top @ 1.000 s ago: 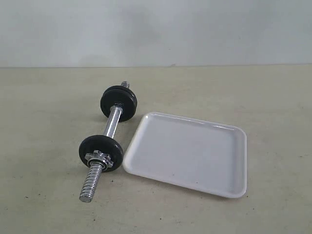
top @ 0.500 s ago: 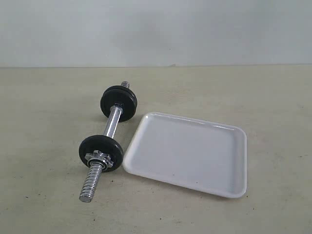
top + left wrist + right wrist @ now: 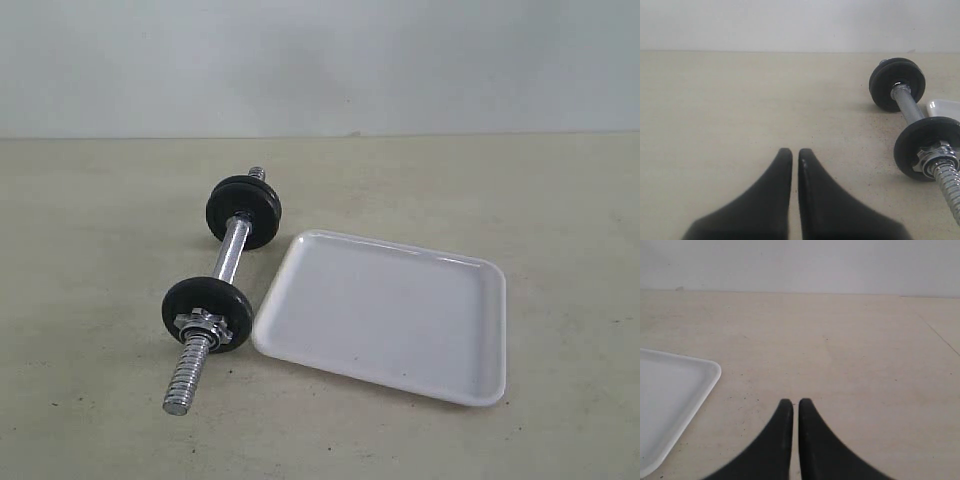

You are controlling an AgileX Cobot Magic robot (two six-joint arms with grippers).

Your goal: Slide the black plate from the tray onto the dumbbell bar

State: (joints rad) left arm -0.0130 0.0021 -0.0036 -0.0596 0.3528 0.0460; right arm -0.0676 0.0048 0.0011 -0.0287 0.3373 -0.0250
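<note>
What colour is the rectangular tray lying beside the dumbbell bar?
Plain white. The tray shows best in the exterior view.

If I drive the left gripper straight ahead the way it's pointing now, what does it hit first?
Nothing close, it seems: ahead of the left gripper lies only bare table up to the pale wall. The dumbbell bar sits off to the side of that line, though depth is unclear.

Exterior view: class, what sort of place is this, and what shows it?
Probably a test bench, not a gym: plain beige table, blank pale wall, only a dumbbell bar and white tray set out.
</note>
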